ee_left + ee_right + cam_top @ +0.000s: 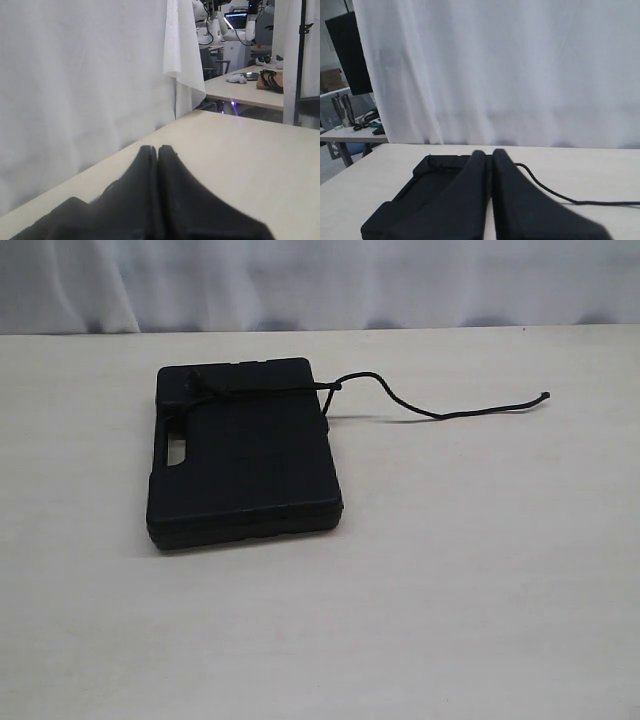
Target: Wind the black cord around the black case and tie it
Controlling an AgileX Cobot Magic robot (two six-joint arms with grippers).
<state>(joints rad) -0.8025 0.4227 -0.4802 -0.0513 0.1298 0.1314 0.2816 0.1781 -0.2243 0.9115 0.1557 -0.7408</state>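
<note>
The black case lies flat on the table, its handle cutout on the left side. The black cord runs across the case's far end, with a knot at the far right corner, and trails off to the right on the table. In the right wrist view the case and the cord lie beyond my right gripper, which is shut on nothing. My left gripper is shut and empty over bare table, pointing at the white curtain. Neither gripper shows in the exterior view.
The pale table runs all around the case. A white curtain hangs behind its far edge. In the left wrist view another table with equipment stands past the curtain's end.
</note>
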